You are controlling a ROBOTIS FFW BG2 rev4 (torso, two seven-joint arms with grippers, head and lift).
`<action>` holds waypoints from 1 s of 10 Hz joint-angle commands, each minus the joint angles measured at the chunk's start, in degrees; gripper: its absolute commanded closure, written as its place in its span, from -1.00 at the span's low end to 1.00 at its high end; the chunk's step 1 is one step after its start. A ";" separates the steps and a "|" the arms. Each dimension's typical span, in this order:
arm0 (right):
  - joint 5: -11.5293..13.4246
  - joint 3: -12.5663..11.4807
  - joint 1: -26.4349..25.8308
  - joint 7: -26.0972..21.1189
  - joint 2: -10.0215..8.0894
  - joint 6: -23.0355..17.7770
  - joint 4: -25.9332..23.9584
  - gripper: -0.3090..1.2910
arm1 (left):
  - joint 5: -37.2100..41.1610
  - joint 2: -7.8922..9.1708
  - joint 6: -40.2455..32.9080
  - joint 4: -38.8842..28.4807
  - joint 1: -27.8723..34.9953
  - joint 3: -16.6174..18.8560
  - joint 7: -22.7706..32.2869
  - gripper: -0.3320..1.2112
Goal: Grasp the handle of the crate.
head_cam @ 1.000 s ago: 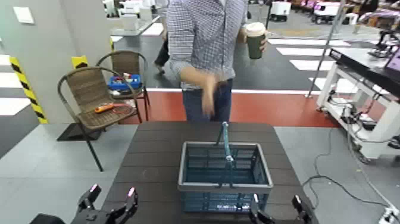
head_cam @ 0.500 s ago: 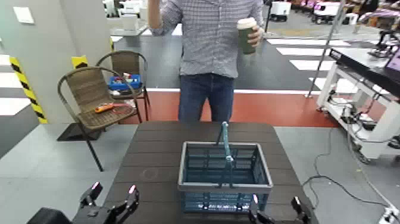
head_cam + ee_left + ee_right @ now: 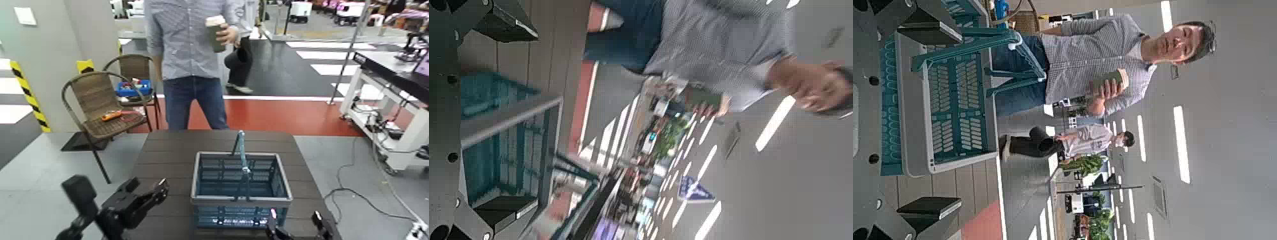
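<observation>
The teal crate (image 3: 241,186) with a grey rim stands on the dark table (image 3: 166,159), near its front edge. Its thin handle (image 3: 242,153) stands upright over the middle. My left gripper (image 3: 147,186) is lifted left of the crate, a short gap away, open, nothing between its fingers. Low at the front edge, just in front of the crate's right corner, my right gripper (image 3: 295,220) also stands open and empty. The left wrist view shows the crate (image 3: 499,140) beyond the open left gripper (image 3: 517,118). The right wrist view shows the crate (image 3: 953,100) and handle (image 3: 968,45) past the open right gripper (image 3: 938,120).
A person (image 3: 185,57) holding a cup (image 3: 217,32) stands just behind the table's far edge. Two wicker chairs (image 3: 102,105) stand to the left, one with a small blue box (image 3: 134,88). A white bench (image 3: 389,83) is at the right.
My left arm has swung forward, closer to the crate's left side. The person has stepped to the left behind the table. The right gripper has stayed put.
</observation>
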 commanded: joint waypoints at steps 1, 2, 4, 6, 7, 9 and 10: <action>-0.16 0.20 -0.22 0.00 0.00 0.18 0.17 -0.42 | 8.02 2.98 11.29 4.06 -8.07 -2.37 -1.17 -0.40; -0.25 0.29 -0.22 0.00 0.09 0.35 0.26 -0.42 | 10.92 4.12 14.19 6.52 -10.97 -3.95 -2.05 -0.40; -0.25 0.29 -0.31 0.00 0.09 0.44 0.44 -0.42 | 14.61 5.53 16.48 11.01 -15.98 -7.03 -3.20 -0.40; -0.34 0.47 -0.48 0.00 0.18 0.44 0.52 -0.42 | 16.46 5.79 17.97 15.22 -20.81 -10.54 -4.43 -0.40; -0.34 0.55 -0.66 0.00 0.09 0.44 0.61 -0.42 | 18.13 5.62 18.85 17.42 -23.27 -12.39 -4.69 -0.40; -0.60 0.82 -0.83 0.00 0.09 0.44 0.70 -0.42 | 20.50 5.18 19.20 21.47 -27.23 -15.73 -4.78 -0.40; -0.69 0.91 -0.92 0.00 0.00 0.44 0.70 -0.42 | 21.91 4.65 18.76 23.75 -29.16 -17.40 -5.13 -0.40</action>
